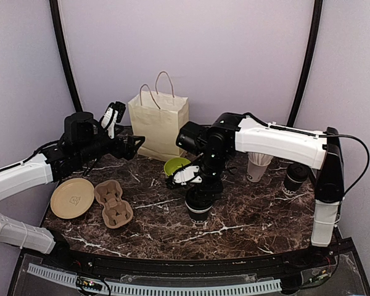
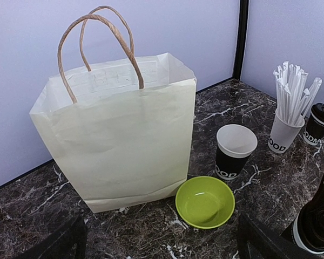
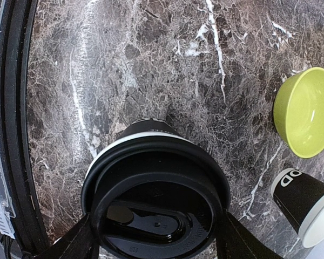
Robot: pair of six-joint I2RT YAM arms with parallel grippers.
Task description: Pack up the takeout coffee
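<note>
A lidded black coffee cup (image 1: 198, 208) stands on the marble table in front of the lime-green bowl. My right gripper (image 1: 201, 189) comes down on it from above. In the right wrist view its fingers (image 3: 73, 244) are at both sides of the black lid (image 3: 156, 189), and the gripper (image 3: 156, 237) is opening. An open black cup with a white rim (image 2: 235, 151) stands to the right of the bowl and also shows in the right wrist view (image 3: 305, 202). Another lidded cup (image 1: 294, 179) stands far right. My left gripper (image 1: 132, 143) is open and empty, facing the paper bag (image 2: 119, 145).
The cream paper bag (image 1: 158, 123) stands open at the back centre. A lime-green bowl (image 1: 176, 165) sits before it. A white cup with straws (image 1: 258, 168) is at the right. A pulp cup carrier (image 1: 113, 203) and a paper plate (image 1: 72, 197) lie at the front left.
</note>
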